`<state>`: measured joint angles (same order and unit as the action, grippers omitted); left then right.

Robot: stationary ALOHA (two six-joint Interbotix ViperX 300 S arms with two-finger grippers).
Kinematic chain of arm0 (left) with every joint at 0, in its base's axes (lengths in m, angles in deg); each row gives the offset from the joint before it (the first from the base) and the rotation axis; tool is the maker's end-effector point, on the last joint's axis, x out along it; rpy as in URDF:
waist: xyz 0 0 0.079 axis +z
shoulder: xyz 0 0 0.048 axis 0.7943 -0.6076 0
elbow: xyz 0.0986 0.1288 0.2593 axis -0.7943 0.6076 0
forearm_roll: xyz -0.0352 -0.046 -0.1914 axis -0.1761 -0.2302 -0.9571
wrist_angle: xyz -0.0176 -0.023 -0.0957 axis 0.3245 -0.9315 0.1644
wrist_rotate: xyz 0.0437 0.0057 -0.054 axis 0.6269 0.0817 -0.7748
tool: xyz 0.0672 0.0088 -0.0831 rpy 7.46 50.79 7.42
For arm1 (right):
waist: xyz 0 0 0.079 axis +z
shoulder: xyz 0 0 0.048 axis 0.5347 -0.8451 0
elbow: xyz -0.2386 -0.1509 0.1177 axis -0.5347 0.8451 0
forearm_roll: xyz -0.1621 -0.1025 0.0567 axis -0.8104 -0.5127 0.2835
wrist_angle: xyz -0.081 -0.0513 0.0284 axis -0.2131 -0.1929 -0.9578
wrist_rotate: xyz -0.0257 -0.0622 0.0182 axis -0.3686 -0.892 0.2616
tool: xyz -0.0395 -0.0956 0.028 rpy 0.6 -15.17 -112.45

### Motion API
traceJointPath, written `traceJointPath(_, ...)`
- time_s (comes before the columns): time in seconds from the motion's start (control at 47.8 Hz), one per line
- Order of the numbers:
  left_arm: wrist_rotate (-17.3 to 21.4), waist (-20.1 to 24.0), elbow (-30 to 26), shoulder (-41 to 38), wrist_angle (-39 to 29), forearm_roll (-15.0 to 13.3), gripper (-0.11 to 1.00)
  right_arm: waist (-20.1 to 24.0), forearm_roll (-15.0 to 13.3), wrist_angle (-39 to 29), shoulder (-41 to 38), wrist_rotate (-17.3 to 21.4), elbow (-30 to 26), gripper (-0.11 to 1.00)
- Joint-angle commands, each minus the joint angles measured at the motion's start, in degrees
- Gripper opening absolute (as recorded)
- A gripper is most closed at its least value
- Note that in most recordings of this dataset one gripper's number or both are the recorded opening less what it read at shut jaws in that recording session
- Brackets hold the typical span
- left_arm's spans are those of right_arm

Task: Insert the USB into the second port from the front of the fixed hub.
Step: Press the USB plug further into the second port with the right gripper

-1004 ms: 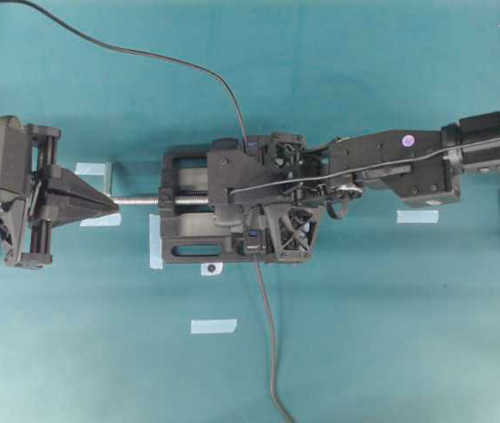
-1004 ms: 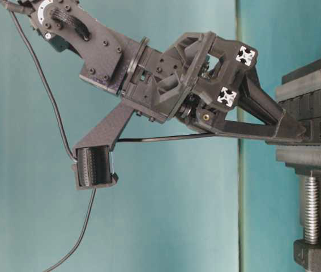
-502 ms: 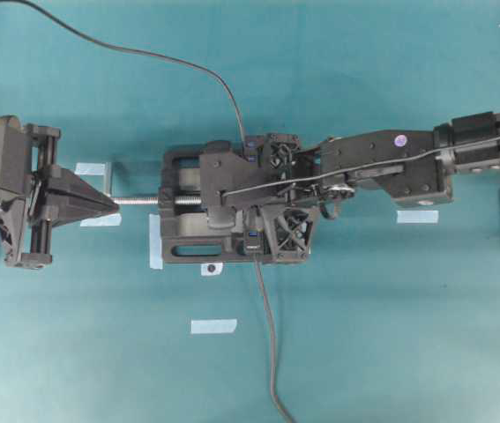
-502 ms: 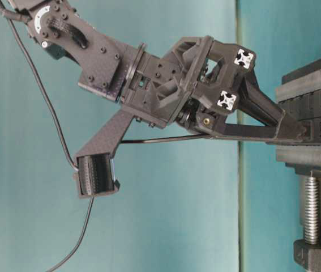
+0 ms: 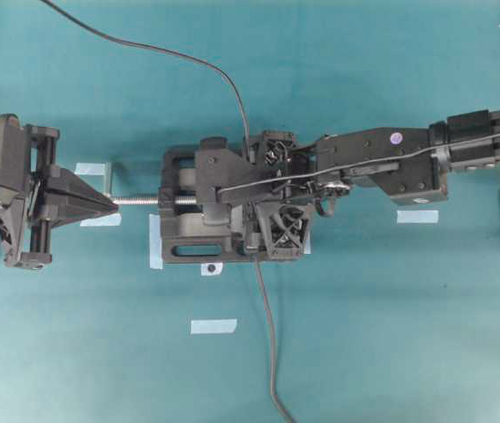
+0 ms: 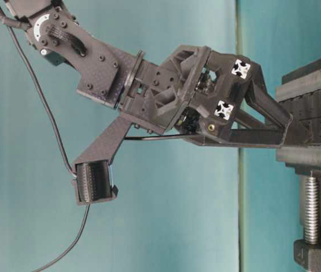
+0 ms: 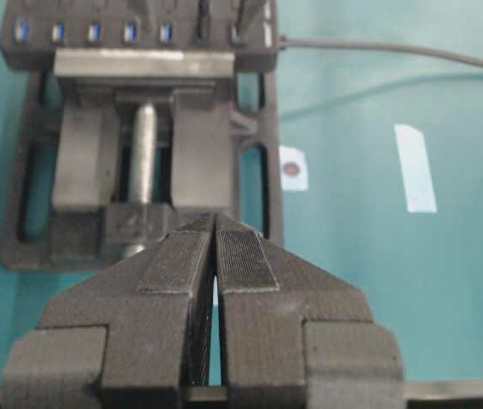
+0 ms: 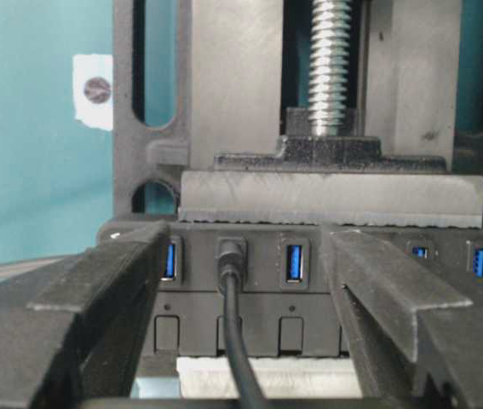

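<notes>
Overhead exterior view. The right gripper (image 5: pixel 272 198) reaches in from the right edge of the teal tabletop (image 5: pixel 391 335) and sits over the vise (image 5: pixel 183 216) near the middle; its body hides the fixed hub and the USB plug, so only the USB's thin cable (image 5: pixel 179 55) shows, curving toward the far-left corner. The left gripper (image 5: pixel 100 203) rests at the left edge, tips pointing at the vise screw (image 5: pixel 139 202).

Table-level exterior view. The right gripper (image 6: pixel 296 127) tilts down toward the fixed hub (image 6: pixel 319 122), which is clamped on edge in the vise; one bar of the near finger (image 6: pixel 262 136) lies nearly level, the other (image 6: pixel 268 99) slopes above it, with an open gap in the frame between them. The plug itself is probably behind the fingertips and cannot be made out.

Left wrist view. The left gripper (image 7: pixel 215 256) has its pads pressed together on nothing. Beyond it stands the vise with the hub's row of blue ports (image 7: pixel 130 34) along the top.

Right wrist view. The USB (image 8: pixel 229 256) is seated in the second port from the left end of the fixed hub (image 8: pixel 309 298), long axis running straight into the hub face, cable trailing back toward the camera. The right gripper's fingers (image 8: pixel 96 298) stand wide apart, one on each side, touching neither plug nor cable.
</notes>
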<state>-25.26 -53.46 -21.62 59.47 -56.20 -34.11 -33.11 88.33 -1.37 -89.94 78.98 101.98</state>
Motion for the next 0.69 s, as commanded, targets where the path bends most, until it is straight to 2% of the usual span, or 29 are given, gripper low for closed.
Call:
traceJointPath(0.0, -0.18, 0.0, -0.62, 0.26, 0.53, 0.18, 0.0, 0.0, 0.0, -0.53, 1.14, 0.44, -1.32, 0.79)
traceJointPath(0.669, -0.18, 0.0, -0.53, 0.35, 0.62, 0.18, 0.0, 0.26, 0.0, 0.0, 3.87, 0.53, 1.76, 0.79)
